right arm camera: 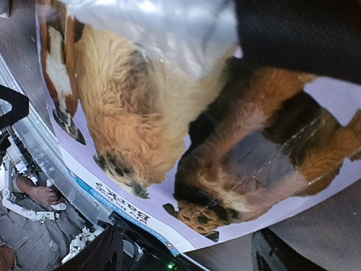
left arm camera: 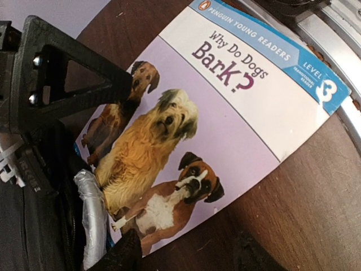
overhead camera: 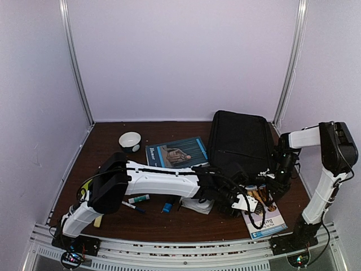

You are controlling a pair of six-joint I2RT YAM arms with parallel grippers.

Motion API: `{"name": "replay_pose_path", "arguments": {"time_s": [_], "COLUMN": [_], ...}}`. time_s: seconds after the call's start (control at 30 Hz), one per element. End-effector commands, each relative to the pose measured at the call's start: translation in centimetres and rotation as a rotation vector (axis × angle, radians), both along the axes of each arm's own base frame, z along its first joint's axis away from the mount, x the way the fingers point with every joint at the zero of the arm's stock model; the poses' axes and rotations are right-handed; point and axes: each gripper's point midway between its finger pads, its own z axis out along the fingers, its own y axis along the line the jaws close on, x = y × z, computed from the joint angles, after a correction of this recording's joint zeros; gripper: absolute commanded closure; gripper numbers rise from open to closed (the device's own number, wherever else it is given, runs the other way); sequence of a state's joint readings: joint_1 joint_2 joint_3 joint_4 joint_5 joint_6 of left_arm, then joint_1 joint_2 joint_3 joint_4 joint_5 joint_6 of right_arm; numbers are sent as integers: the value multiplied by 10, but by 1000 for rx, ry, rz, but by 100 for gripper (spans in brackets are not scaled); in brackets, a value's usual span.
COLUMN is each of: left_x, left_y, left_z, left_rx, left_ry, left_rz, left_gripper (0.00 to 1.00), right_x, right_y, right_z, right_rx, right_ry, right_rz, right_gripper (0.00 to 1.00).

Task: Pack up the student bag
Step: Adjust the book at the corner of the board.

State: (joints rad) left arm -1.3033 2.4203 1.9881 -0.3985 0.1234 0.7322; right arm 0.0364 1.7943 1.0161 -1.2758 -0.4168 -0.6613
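The student bag point(overhead camera: 240, 141), large, black and soft, lies at the back right. Its grey handle point(left arm camera: 93, 214) rests over the far end of a children's book with dogs on the cover point(overhead camera: 266, 219). The book fills the left wrist view point(left arm camera: 225, 113) and the right wrist view point(right arm camera: 169, 141). My left gripper point(overhead camera: 240, 199) reaches across to the bag's near edge and hangs open and empty over the book point(left arm camera: 189, 257). My right gripper point(overhead camera: 269, 182) is open and empty just above the same book by the handle point(right arm camera: 180, 254).
A blue book point(overhead camera: 177, 152) lies left of the bag, with a white bowl point(overhead camera: 130, 141) further left. A small white pouch point(overhead camera: 197, 204), a pen point(overhead camera: 132, 207), a glue stick point(overhead camera: 139, 199) and a small blue item point(overhead camera: 167, 206) lie under the left arm. The metal rail point(left arm camera: 333, 34) borders the table's near edge.
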Motion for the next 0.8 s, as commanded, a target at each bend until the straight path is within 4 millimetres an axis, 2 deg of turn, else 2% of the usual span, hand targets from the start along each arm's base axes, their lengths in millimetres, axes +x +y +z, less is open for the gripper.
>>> {"name": "replay_pose_path", "arguments": {"time_s": [0.0,0.13,0.3,0.4,0.53,0.63,0.77], "left_x": [0,-1,-2,-3,-5,-7,-8], "left_y": [-6,-5,-3,1,4,8,14], "left_z": [-7,-21,-34,-38,-38,-38,-40], "left_rx": [17,37,65,87,95,103,109], "left_ry": [-39,-37,-47,-49,-35,-17,-5], "left_rz": [-40,-40,-42,-36,-30,-22,-15], "left_gripper": [43,45,53,58,60,57,57], "right_x": [22,28,41,40,37,39,36], "right_y": [31,48,60,67,81,92,104], "right_z": [-9,-1,3,2,6,17,44], "right_rx": [114,149,153,155,202,257,337], "right_ry": [-77,-102,-139,-115,-88,-91,-99], "right_rz": [8,22,12,14,8,-2,9], "right_gripper": [21,21,19,18,19,20,21]}}
